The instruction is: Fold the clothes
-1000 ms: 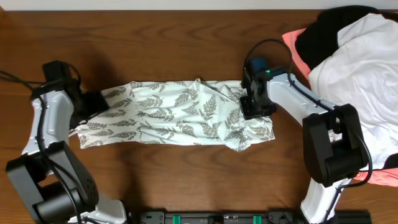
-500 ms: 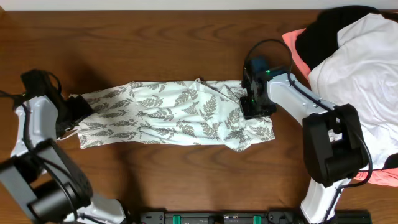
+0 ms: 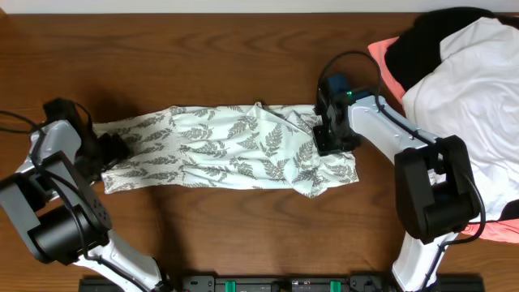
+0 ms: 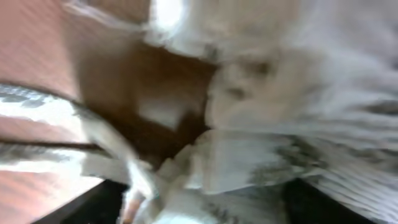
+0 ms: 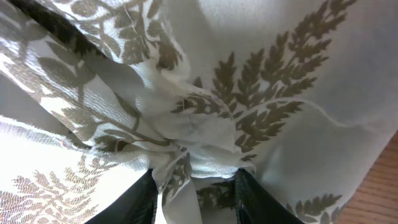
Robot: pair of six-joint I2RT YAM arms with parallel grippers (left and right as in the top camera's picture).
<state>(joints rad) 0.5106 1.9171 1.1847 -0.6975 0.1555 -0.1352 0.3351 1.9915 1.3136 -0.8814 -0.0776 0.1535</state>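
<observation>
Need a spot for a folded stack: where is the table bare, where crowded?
Bare wood lies beyond the fern-print garment, along the far edge of the table, and before it, toward the near edge. The right end is crowded: a white garment atop a black garment and a coral-pink one.

Dark brown wooden table fills the whole view, grain running left to right. Along the far edge there's a pale strip, wall or floor, can't tell. Light's soft and even.
</observation>
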